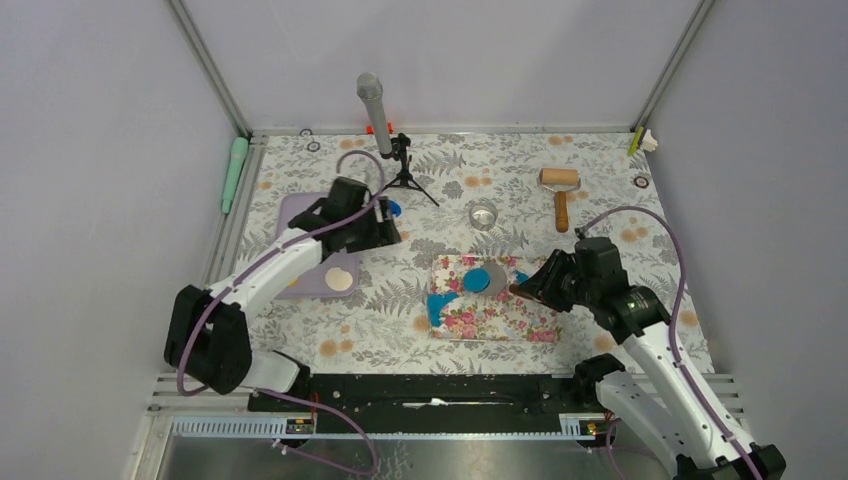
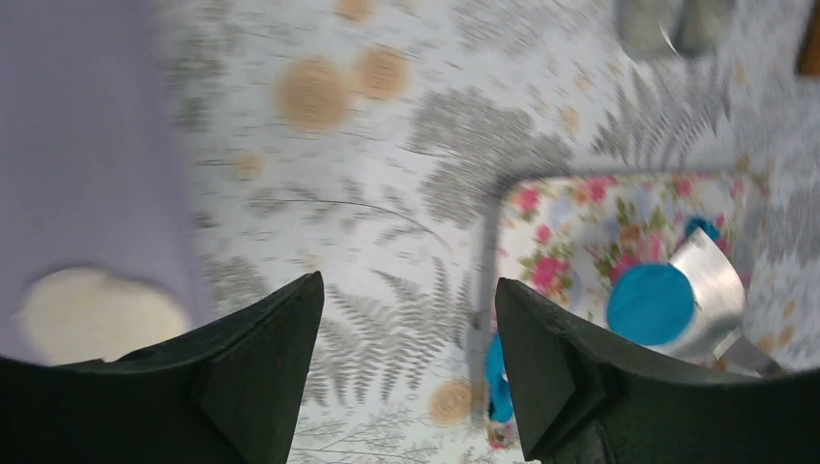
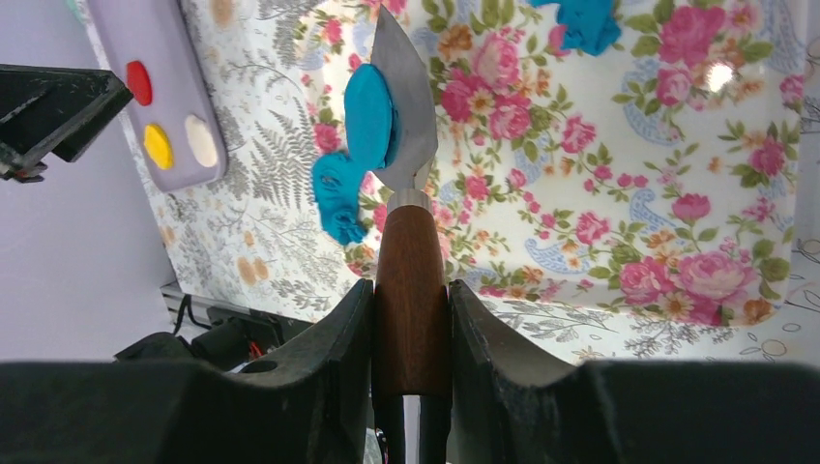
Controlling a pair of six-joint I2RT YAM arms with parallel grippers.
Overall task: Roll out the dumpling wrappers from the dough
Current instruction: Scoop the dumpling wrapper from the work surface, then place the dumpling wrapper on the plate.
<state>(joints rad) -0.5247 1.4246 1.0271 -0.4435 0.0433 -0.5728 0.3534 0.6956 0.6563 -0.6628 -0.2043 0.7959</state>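
Tipping is the main worry: the right jaws are clamped narrowly on the wooden handle [image 3: 411,271] of a spatula. The dumpling wrapper [image 3: 367,116] lies loose on the metal blade [image 3: 414,116] just ahead of them, overhanging its left edge. A roll of the wrist or a jerk could slide the disc off or fold it. Clay this thin would probably sag or tear where nothing supports it, and it may cling to the steel when it is meant to come off. The handle is smooth dark wood with a bright collar; the blade is thin, shiny and pointed. The wrapper is matte bright blue, flat, round and clean-edged. A ragged lump of dough [image 3: 336,198] sits ahead of the jaws to the left, and another scrap [image 3: 580,21] lies far ahead. Both lie on the glossy, rose-printed mat [image 3: 600,174]. Farther left is a lilac tray [image 3: 169,58] holding small red, yellow and cream discs. The left jaws stand wide and empty above the fern-patterned table [image 2: 406,155], well apart from the wrapper.
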